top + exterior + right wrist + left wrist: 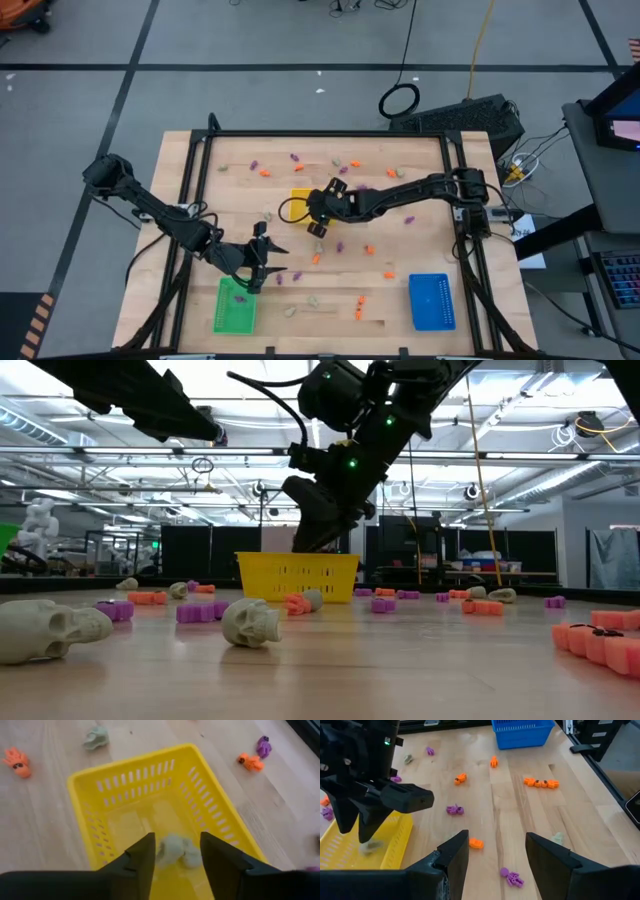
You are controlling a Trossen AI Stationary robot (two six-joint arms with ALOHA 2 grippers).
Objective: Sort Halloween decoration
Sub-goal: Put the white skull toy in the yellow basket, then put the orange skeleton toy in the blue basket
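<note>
My right gripper point(176, 840) hangs open over the yellow tray point(125, 765), fingers slanting down. A pale beige-grey trinket point(175, 851) shows blurred just below its fingertips, inside the tray and clear of the fingers; the left wrist view shows the same trinket point(370, 847) under the right gripper point(360, 830). My left gripper point(258, 270) waits open above the table beside the green tray point(235, 305), nothing between its fingers point(455, 851). Orange, purple and pale trinkets point(360, 305) lie scattered on the wood.
The blue tray point(432, 300) stands at the near right. Two pale skulls point(250, 622) lie near the low camera. A purple piece point(238, 298) lies in the green tray. A black frame point(330, 134) runs round the tabletop.
</note>
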